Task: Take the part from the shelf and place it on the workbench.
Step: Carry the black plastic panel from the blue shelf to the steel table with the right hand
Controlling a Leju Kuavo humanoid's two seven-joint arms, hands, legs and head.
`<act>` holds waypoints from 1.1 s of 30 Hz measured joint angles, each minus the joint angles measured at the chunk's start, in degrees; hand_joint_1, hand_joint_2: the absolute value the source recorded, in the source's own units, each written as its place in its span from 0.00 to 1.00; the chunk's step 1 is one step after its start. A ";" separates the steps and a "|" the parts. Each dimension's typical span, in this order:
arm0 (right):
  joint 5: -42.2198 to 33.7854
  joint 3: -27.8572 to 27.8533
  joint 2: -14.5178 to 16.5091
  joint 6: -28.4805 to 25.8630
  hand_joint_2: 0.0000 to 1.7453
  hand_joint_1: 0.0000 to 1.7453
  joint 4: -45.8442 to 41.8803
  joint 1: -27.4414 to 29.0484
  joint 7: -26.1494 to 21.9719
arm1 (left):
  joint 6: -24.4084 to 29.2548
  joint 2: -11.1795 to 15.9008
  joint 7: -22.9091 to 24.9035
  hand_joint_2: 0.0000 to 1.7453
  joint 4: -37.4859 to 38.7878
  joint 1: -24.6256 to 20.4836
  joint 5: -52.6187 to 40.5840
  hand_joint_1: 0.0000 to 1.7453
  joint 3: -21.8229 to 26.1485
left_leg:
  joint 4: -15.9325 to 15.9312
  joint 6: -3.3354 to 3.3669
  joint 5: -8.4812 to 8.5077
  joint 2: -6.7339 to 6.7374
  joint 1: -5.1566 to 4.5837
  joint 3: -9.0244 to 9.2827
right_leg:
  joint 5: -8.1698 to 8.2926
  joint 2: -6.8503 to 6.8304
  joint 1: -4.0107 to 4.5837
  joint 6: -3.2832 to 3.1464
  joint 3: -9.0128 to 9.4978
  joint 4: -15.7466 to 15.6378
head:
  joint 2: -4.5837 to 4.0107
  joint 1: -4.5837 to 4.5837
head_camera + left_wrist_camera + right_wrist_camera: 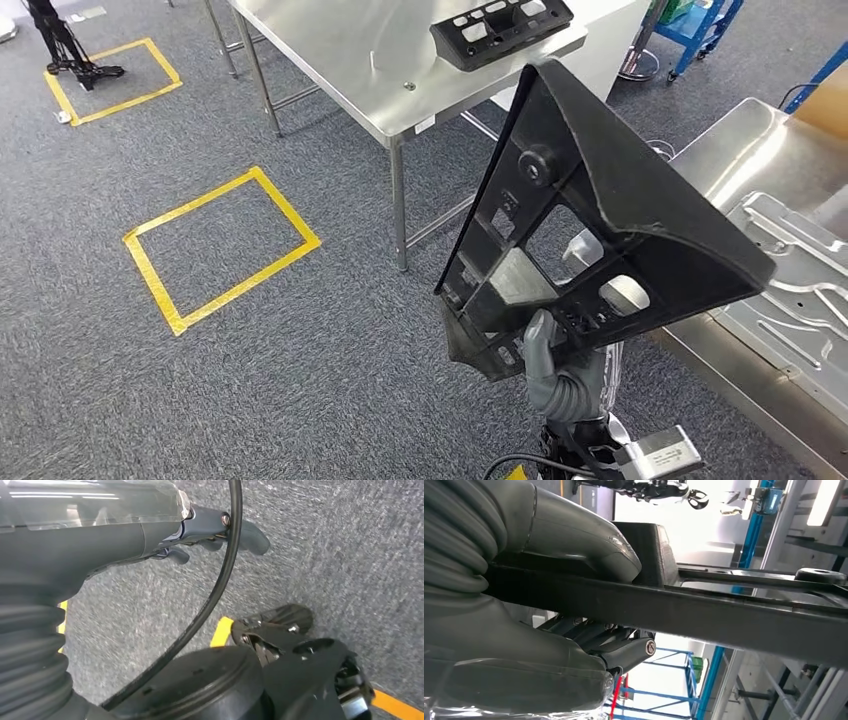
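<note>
Black moulded plastic – the part [600, 215], a large triangular frame with cut-outs – is held aloft in the right hand [560, 375], which grasps it at its lower corner; in the right wrist view the thumb [584, 540] presses one face of a frame bar and the fingers [594, 637] close beneath. Risk: a single low grip on a tall, broad piece may let it pivot or slip. The left hand [210, 535] hangs over grey carpet, fingers curled, holding nothing. Beyond, the steel table [330, 50] already carries a black panel [500, 28] near its edge – a careless set-down could strike it or overhang the rim.
</note>
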 joint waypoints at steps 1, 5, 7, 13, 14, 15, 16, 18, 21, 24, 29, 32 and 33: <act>0.04 0.01 -0.01 0.01 1.00 1.00 -0.03 -0.04 -0.02 | 0.01 -0.02 -0.04 1.00 0.00 0.04 -0.08 0.00 0.00 | -0.29 0.41 0.19 0.78 0.04 0.07 | -0.81 -1.59 0.09 0.23 -0.66 1.27 | 0.00 0.24; 0.19 0.13 -0.04 -0.01 1.00 1.00 -0.06 -0.07 -0.05 | 0.07 0.00 -0.16 1.00 0.00 0.30 -0.40 0.00 0.01 | -0.59 1.11 0.20 4.10 -0.24 0.09 | -6.53 -6.30 0.01 0.91 -6.99 13.97 | 0.00 0.73; 0.20 0.13 -0.06 -0.02 1.00 1.00 -0.05 -0.01 -0.05 | 0.06 0.02 -0.20 1.00 0.00 0.30 -0.49 0.00 0.01 | -0.59 1.06 0.00 5.68 -0.31 0.26 | -5.28 -6.62 -0.01 0.90 -7.07 14.16 | 0.01 0.75; 0.32 0.11 -0.06 -0.03 1.00 1.00 -0.12 -0.11 -0.08 | 0.01 -0.05 -0.22 1.00 0.00 0.33 -0.66 0.00 0.00 | -0.70 -0.25 -1.02 9.27 -0.83 1.36 | 0.04 -10.55 1.60 -1.18 0.49 -0.65 | 0.00 0.66; 0.36 0.10 -0.06 -0.03 1.00 1.00 -0.16 -0.05 -0.10 | 0.01 -0.05 -0.22 1.00 0.00 0.21 -0.72 0.00 -0.01 | -0.82 -0.49 -1.17 9.84 -0.88 1.55 | 0.16 -9.80 1.41 -1.47 0.54 -0.90 | 0.00 0.62; 0.43 0.08 -0.06 -0.04 1.00 1.00 -0.22 0.03 -0.11 | 0.02 -0.04 -0.22 1.00 0.00 0.10 -0.79 0.00 -0.02 | -0.59 -0.73 -1.53 9.51 -0.84 1.69 | 0.31 -9.12 1.21 -1.76 0.74 -1.29 | 0.00 0.60; 0.48 0.07 -0.06 -0.05 1.00 1.00 -0.30 0.05 -0.14 | 0.03 -0.04 -0.23 1.00 0.00 0.07 -0.84 0.00 -0.03 | 0.39 -0.92 -2.32 8.45 -0.77 1.47 | 0.49 -8.46 0.96 -2.10 0.99 -1.68 | 0.00 0.53; 0.54 0.10 -0.03 -0.08 1.00 1.00 -0.43 0.04 -0.19 | 0.05 -0.03 -0.23 1.00 0.00 0.20 -0.85 0.00 -0.03 | 5.84 -1.25 -5.37 5.07 -0.55 -0.84 | 0.65 -7.22 0.60 -2.62 1.39 -2.15 | -0.01 0.25; 0.56 0.14 -0.02 -0.08 1.00 1.00 -0.45 0.18 -0.20 | 0.05 -0.03 -0.31 1.00 0.00 0.23 -0.81 0.00 0.00 | 14.82 -1.63 -8.14 3.42 -0.49 -5.74 | 0.55 -4.88 0.54 -2.80 1.52 -2.01 | 0.00 0.05; 0.56 0.16 -0.02 -0.04 1.00 1.00 -0.45 0.31 -0.23 | 0.04 -0.03 -0.25 1.00 0.00 0.14 -0.87 0.00 0.01 | 8.21 -1.61 -2.34 2.41 -0.27 -3.65 | 0.17 -2.31 0.41 -2.43 1.80 -1.45 | 0.00 0.03; 0.56 0.17 -0.02 -0.05 1.00 1.00 -0.46 0.51 -0.41 | -0.06 -0.11 -0.17 1.00 0.03 0.19 -0.94 0.00 0.00 | 0.21 -0.65 0.16 -0.63 -0.15 -0.44 | 0.03 1.05 0.27 -0.77 0.65 -0.48 | 0.01 0.00; 0.56 0.13 -0.04 -0.07 1.00 1.00 -0.56 0.60 -0.47 | -0.17 -0.34 -0.18 1.00 0.04 0.10 -1.08 0.00 -0.03 | -0.72 0.55 0.69 1.49 0.05 -0.10 | -1.64 -2.58 0.39 0.06 -0.86 2.28 | -0.01 0.41; 0.57 0.13 -0.04 -0.07 1.00 1.00 -0.60 0.58 -0.49 | -0.21 -0.38 -0.19 1.00 0.04 0.22 -1.15 0.00 -0.03 | -0.87 0.82 0.73 2.32 0.02 -0.03 | -3.24 -4.61 0.39 0.26 -2.27 5.19 | -0.01 0.60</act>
